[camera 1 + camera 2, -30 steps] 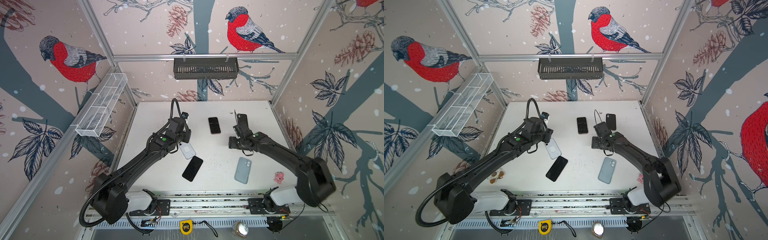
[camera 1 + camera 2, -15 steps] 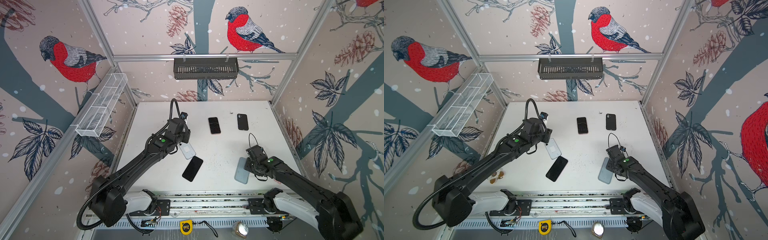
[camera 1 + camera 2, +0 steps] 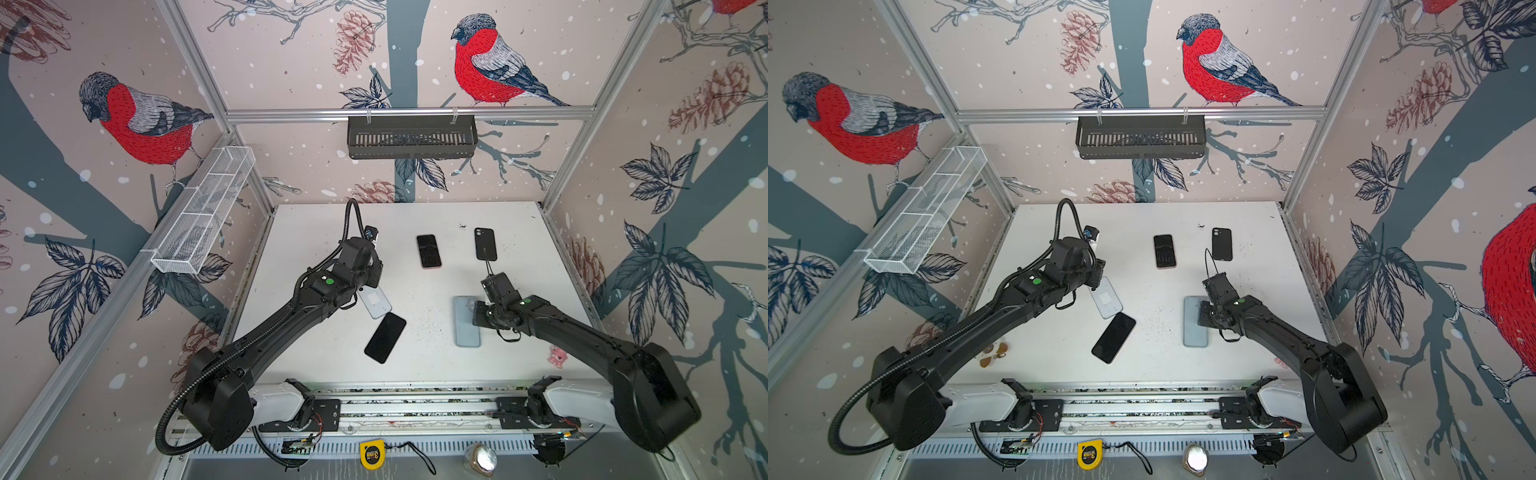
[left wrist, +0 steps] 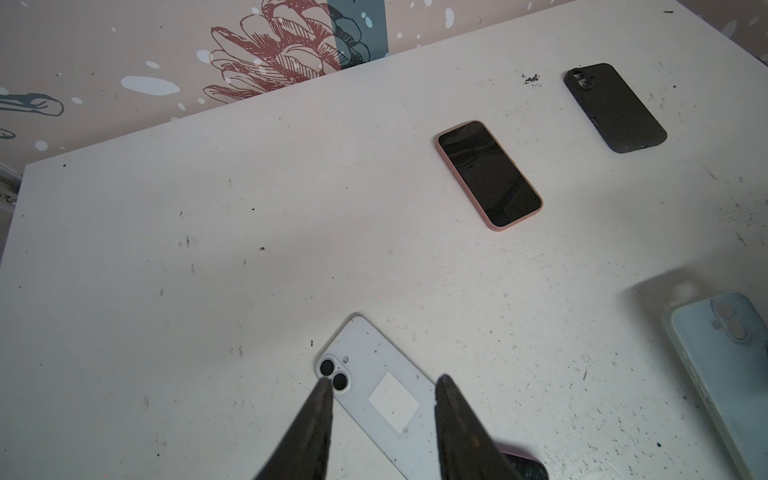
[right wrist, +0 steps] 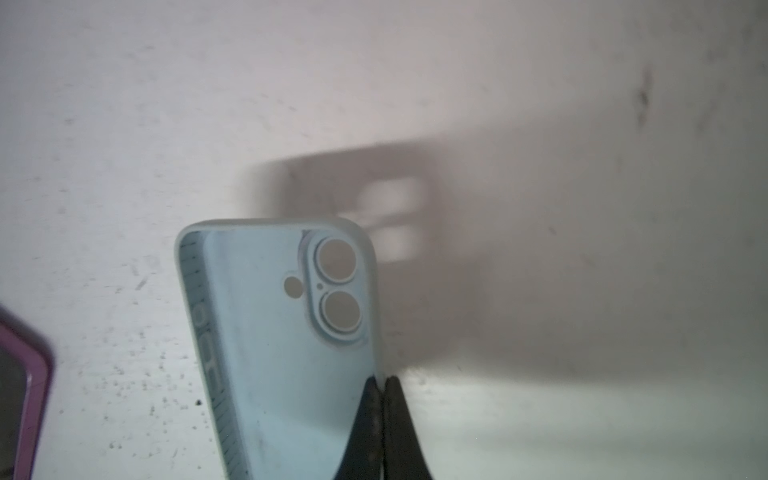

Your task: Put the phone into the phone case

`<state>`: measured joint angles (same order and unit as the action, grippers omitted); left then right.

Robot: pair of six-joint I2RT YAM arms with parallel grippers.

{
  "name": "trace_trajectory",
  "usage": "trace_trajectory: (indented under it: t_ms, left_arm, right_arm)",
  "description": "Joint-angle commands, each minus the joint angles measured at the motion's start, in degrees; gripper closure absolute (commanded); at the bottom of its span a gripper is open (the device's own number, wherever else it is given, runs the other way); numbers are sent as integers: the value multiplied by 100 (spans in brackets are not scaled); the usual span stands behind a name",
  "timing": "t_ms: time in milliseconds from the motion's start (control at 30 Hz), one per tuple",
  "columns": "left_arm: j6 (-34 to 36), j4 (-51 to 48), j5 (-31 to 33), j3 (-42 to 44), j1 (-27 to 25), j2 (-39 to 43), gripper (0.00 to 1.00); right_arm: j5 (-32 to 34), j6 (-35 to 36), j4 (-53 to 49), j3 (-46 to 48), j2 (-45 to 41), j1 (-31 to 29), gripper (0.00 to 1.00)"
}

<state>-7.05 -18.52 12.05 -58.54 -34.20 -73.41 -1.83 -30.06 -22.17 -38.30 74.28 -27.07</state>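
Five flat items lie on the white bench (image 3: 307, 232), seen in both top views. Left to right:

1. White phone (image 3: 376, 303), left of centre. It lies back up, with twin lenses and a square white sticker showing, and is partly under the left arm's wrist. Left hand (image 4: 384, 380): jaws part-way open. One fingertip (image 4: 322, 415) sits by the lens corner and the other is past the opposite long edge. The phone looks flat on the bench. Cannot tell whether the fingertips touch it.

2. Black phone (image 3: 385, 337), screen up and angled, just below the white phone in the frame. Their corners are close; contact cannot be told.

3. Phone in a pink case (image 3: 429, 251), screen up, upper centre, apart from the rest.

4. Light blue case (image 3: 466, 322), right of centre. It is empty and open side up, with the camera cut-outs at its upper end. Right hand (image 5: 381, 380): jaws pinched tight together on the side wall of the case, along the long edge nearer the right arm. In the right wrist view the case throws a shadow onto the bench beyond it, with the cut-outs showing as light patches. That end looks raised off the bench.

5. Black case (image 3: 485, 244), back up, upper right of centre, above the right wrist in the frame.

White phone and light blue case are well apart; the phone is not yet in the case.
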Motion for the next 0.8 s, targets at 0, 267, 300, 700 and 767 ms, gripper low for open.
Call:
trace_trajectory:
  t_ms: [0, 267, 300, 700, 767]
  left_arm:
    - [19, 116, 78, -8, 5, 51, 58]
    - [37, 138, 106, -8, 1, 92, 58]
    - [37, 139, 103, -8, 3, 97, 58]
    - [37, 152, 16, -7, 1, 126, 58]
    - [33, 148, 28, 1, 1, 146, 58]
  right_arm:
    - [-440, 1504, 345, -757, 605, -136, 99]
    - [109, 2699, -545, -2544, 2284, -1032, 99]
    - [112, 2724, -590, -2614, 2389, -1052, 99]
    - [327, 2629, -604, -2700, 2616, -1063, 54]
    - [397, 2417, -622, -2680, 2534, -1104, 42]
